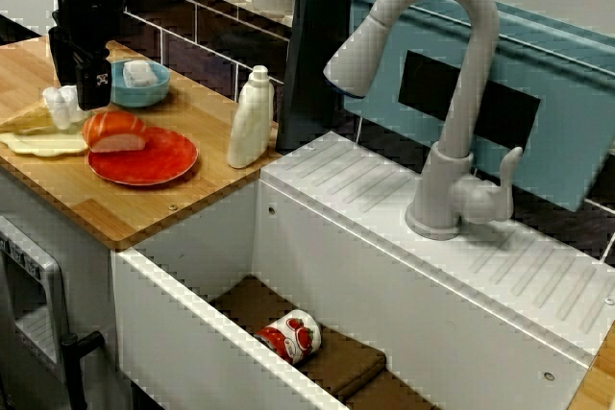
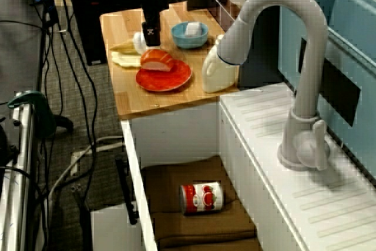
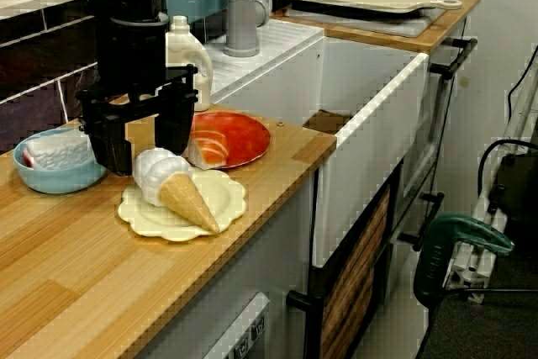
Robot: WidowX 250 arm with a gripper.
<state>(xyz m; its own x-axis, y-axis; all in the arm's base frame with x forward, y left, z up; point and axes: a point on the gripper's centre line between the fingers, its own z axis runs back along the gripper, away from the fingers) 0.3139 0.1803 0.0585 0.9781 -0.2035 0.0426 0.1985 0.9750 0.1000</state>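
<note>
Toy ice cream cone [image 3: 178, 192], white scoop and tan wafer, lies on its side on a scalloped pale yellow plate [image 3: 225, 197], lower left in the view along the counter. The black claw [image 3: 143, 155] hangs just above the scoop with its jaws spread wide, gripping nothing. To the left, a blue bowl [image 3: 50, 181] holds a white block [image 3: 57, 153]. Behind, a red plate [image 3: 250, 135] carries an orange-and-white slice [image 3: 210, 147]. A plain white bottle [image 3: 187, 60] stands beyond. In the sink [image 2: 136, 163], a red-and-white can [image 2: 201, 197] lies on a brown mat; its label is unreadable.
</note>
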